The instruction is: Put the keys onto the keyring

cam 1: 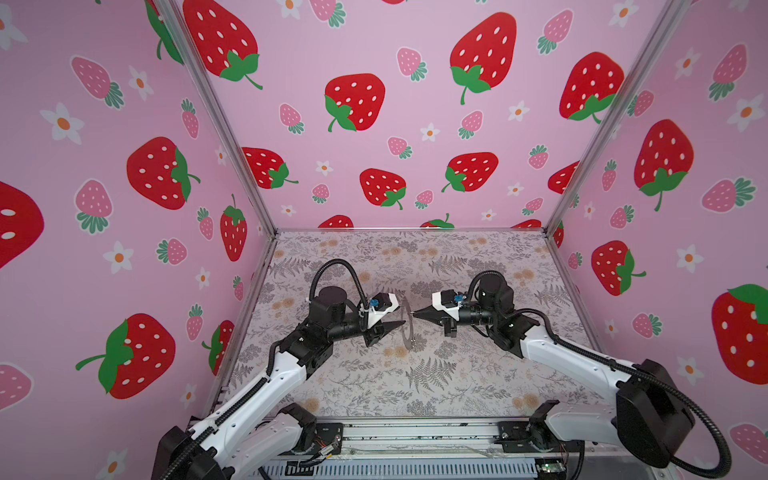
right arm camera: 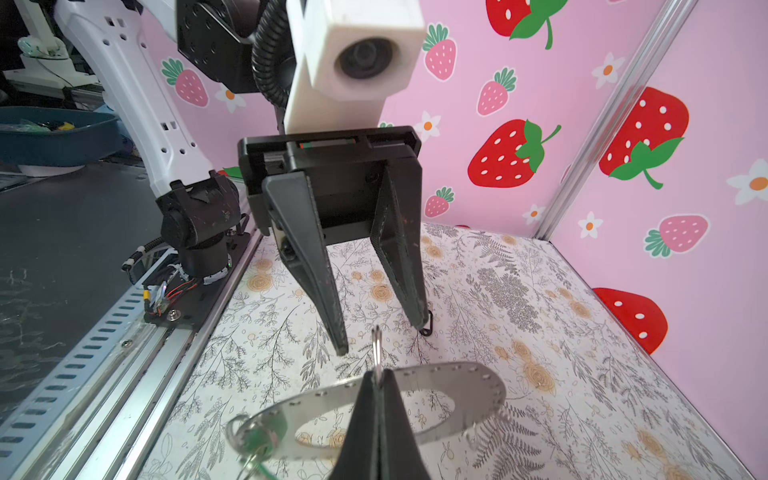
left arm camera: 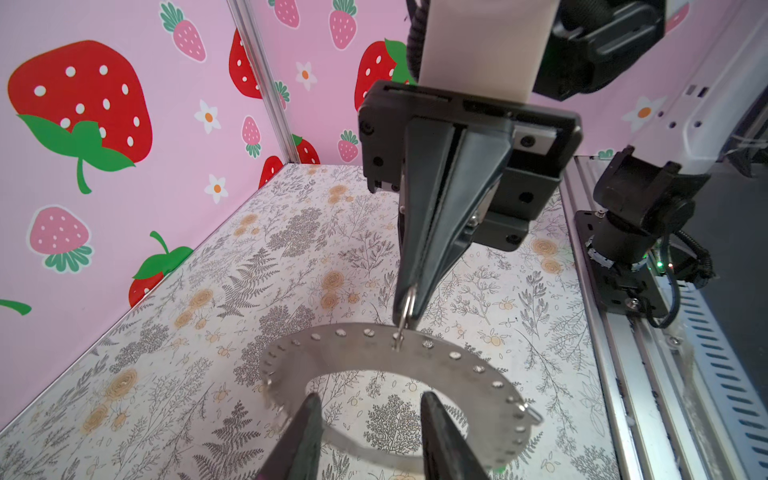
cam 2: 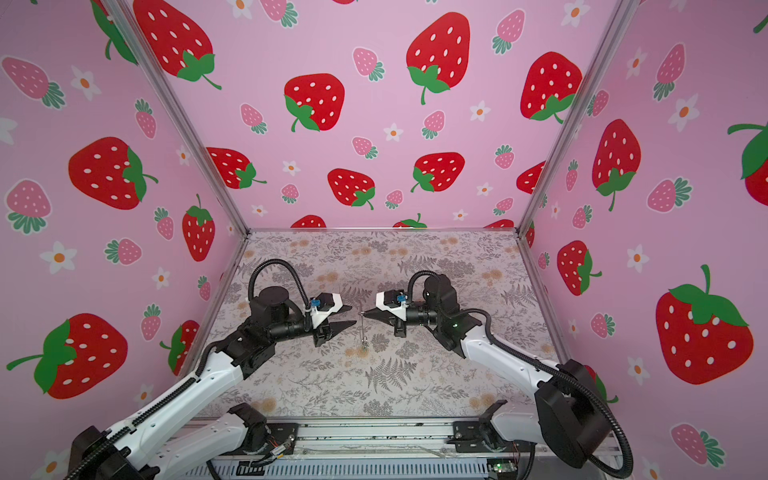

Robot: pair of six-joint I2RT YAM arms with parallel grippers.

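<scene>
Right end effector (left arm camera: 413, 309) clamped shut on keyring (left arm camera: 374, 353) by its wire loop (left arm camera: 409, 299); ring hangs above mid-worktop (cam 1: 457, 382). Left end effector (right arm camera: 381, 334) part-open, empty, just beside. Risk: a bump swings the ring and the thin loop may slip free.

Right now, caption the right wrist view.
Right gripper, jaws shut on a keyring wire loop, faces the open left gripper.

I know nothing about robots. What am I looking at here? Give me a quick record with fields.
setting: floral table, strawberry-print walls
right gripper: shut on a small wire loop
keyring: flat metal ring with edge holes, hanging from that loop
left gripper: open, fingertips close to the ring, not gripping it
green key: blurred, at the ring's edge away from the held loop; seems attached
</scene>
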